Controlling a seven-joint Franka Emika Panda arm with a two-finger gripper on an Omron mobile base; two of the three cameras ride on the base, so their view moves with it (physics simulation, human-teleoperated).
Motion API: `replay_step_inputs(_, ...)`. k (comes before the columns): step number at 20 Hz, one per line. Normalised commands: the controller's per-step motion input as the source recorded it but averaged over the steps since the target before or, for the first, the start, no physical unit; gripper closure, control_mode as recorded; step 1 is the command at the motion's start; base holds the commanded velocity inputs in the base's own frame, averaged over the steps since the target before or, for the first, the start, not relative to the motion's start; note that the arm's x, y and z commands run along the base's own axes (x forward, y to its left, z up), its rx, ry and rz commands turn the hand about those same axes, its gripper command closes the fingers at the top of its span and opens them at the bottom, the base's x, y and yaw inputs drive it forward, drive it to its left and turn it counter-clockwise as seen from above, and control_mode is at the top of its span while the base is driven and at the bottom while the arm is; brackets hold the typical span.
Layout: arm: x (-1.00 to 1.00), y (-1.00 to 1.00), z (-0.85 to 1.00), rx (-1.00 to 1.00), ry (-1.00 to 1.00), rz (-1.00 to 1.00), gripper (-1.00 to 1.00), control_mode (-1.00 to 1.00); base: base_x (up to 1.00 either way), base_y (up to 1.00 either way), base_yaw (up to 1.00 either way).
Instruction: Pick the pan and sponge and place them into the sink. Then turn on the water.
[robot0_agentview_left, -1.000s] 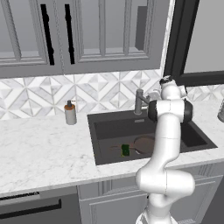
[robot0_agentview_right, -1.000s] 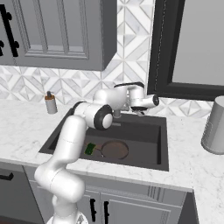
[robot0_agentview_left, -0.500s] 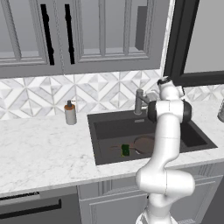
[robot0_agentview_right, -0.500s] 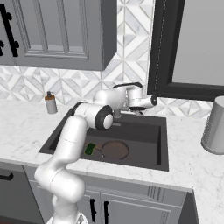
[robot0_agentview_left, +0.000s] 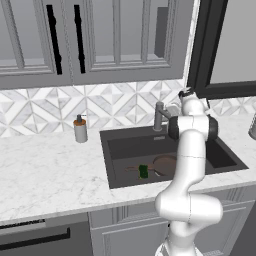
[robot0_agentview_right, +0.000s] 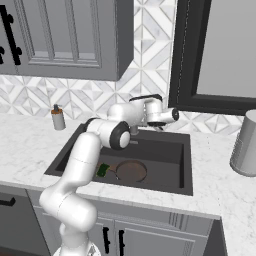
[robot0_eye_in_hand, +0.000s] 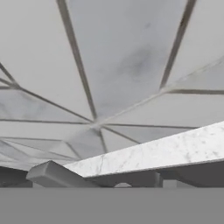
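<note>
Gripper: at the faucet (robot0_agentview_left: 161, 116), hand (robot0_agentview_right: 161, 117) reaching over the sink's back edge (whether its jaws are parted or clamped can't be told)
Pan: pan (robot0_agentview_right: 131, 171) lies on the floor of the sink (robot0_agentview_right: 170, 187)
Sponge: sponge (robot0_agentview_right: 103, 170) in the basin, touching the pan's handle
Counter: soap bottle (robot0_agentview_left: 80, 129) left of the sink

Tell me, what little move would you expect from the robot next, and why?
Probably closing its jaws on the faucet handle and nudging it to start the water. The pan and the sponge already lie in the sink, no stream runs from the spout, and the gripper sits up at the faucet near the tiled wall, so only that step seems left.
</note>
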Motion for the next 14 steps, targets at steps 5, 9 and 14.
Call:
replay_step_inputs(5, 0.12, 0.0, 0.0, 0.0, 0.01, 0.0, 1.0, -1.0, 0.0, 0.0, 0.0)
replay_step_inputs(9, 0.08, 0.0, 0.0, 0.08, 0.01, 0.0, 1.0, -1.0, 0.0, 0.0, 0.0)
replay_step_inputs(14, 0.06, -0.23, 0.0, 0.26, 0.05, 0.0, 1.0, -1.0, 0.0, 0.0, 0.0)
